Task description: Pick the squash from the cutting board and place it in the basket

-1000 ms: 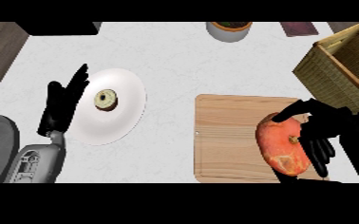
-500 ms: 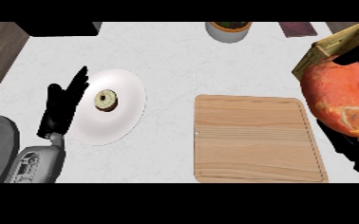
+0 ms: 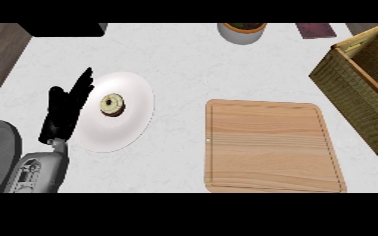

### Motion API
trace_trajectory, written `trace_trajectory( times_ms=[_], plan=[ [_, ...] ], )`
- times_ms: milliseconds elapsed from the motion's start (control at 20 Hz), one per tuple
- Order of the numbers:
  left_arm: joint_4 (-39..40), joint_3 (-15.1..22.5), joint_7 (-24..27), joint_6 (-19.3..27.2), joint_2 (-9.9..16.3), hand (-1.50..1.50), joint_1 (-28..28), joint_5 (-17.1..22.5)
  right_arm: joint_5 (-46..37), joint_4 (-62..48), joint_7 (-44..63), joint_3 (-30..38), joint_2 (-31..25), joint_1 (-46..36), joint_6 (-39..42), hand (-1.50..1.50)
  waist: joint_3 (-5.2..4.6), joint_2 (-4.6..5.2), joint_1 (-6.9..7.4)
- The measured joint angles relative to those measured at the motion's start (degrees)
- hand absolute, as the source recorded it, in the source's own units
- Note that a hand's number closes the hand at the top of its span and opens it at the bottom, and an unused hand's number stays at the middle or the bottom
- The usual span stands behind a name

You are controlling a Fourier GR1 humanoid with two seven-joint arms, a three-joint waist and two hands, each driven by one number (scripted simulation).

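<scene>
Resting left hand [image 3: 65, 111] open beside plate [image 3: 118, 111] | white counter [image 3: 199, 65] | cutting board [image 3: 272, 146] bare

White marbled counter [image 3: 192, 60], dark wood strip [image 3: 9, 45] at left

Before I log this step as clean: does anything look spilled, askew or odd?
Nothing is spilled or askew. One oddity: the rectangular wooden cutting board lies bare, and neither the squash nor the right hand is in view.
</scene>
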State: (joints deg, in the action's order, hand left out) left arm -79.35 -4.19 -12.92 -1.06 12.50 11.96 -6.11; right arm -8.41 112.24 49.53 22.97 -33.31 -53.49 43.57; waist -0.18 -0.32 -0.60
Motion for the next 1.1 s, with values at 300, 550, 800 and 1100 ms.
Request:
trace_trajectory(
  times_ms=[300,550,800,1100],
  plan=[
    [0.29,0.37,0.21,0.08,-0.41,0.00,0.99,-0.36,-5.20,-13.58,-6.40,-0.75,-13.02,-1.63,6.12,1.50,0.09,0.57,1.00],
    [-0.47,0.37,-0.59,-0.44,-0.37,0.00,1.51,-0.11,-11.96,-23.82,-17.82,-1.02,-20.69,0.24,5.39,1.50,0.18,0.70,1.42],
    [-1.12,0.59,-1.04,-0.59,-0.54,0.00,1.26,-0.30,-17.43,-35.31,-33.53,-1.82,-25.38,3.15,0.06,1.50,0.23,0.79,1.71],
    [-0.69,0.08,-0.03,-0.72,-0.47,0.00,0.71,-0.45,-20.88,-45.47,-46.67,-3.74,-26.37,5.37,-5.26,1.50,0.22,0.65,1.53]
  ],
)
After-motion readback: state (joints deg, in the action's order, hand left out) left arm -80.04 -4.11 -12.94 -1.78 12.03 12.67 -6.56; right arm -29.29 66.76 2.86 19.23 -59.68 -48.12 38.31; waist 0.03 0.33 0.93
